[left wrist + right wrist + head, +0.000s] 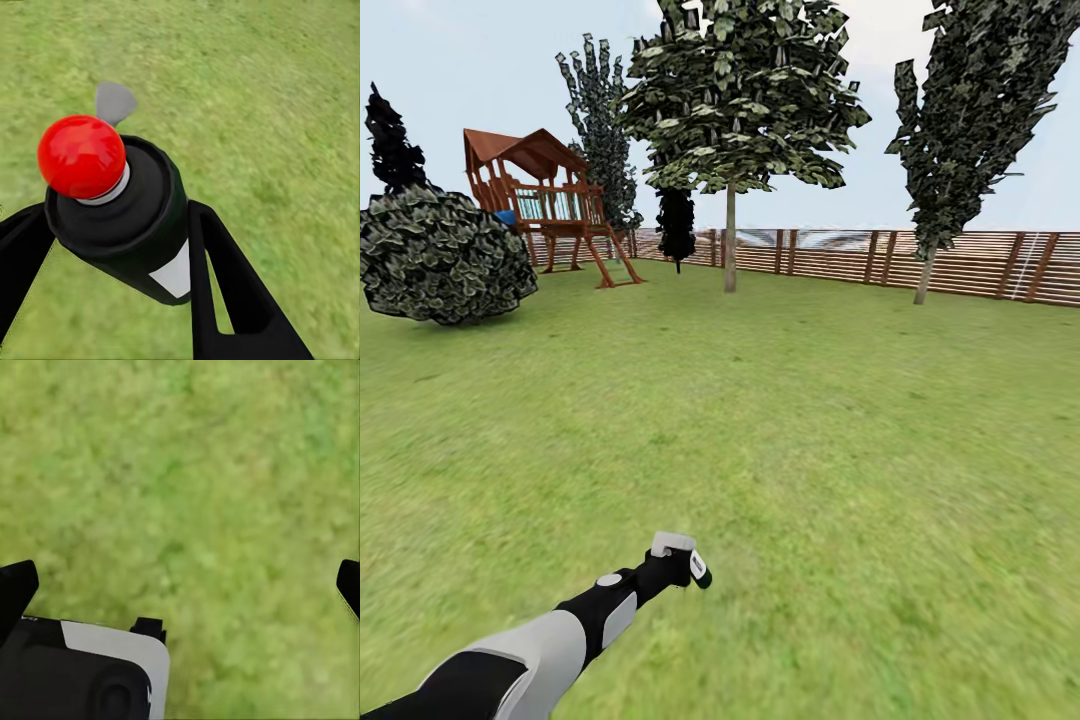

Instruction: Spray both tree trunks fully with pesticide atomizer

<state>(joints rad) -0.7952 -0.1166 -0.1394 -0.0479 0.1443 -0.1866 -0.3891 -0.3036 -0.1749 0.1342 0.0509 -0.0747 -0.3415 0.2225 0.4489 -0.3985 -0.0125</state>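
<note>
The left tool (112, 247) is closed around the atomizer (127, 217), fingers clamping its dark, rigid, likely light and slick body below the red spot (81, 155), held over the lawn (810, 420); the right tool (180, 585) hangs open above grass.

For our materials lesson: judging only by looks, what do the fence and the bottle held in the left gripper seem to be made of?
Fence: looks like brown stained wood, shown by horizontal slats between darker posts. Pesticide atomizer, clamped in the left gripper: apparently smooth, semi-gloss dark plastic with a white label and glossy red knob; metal cannot be ruled out.
</note>
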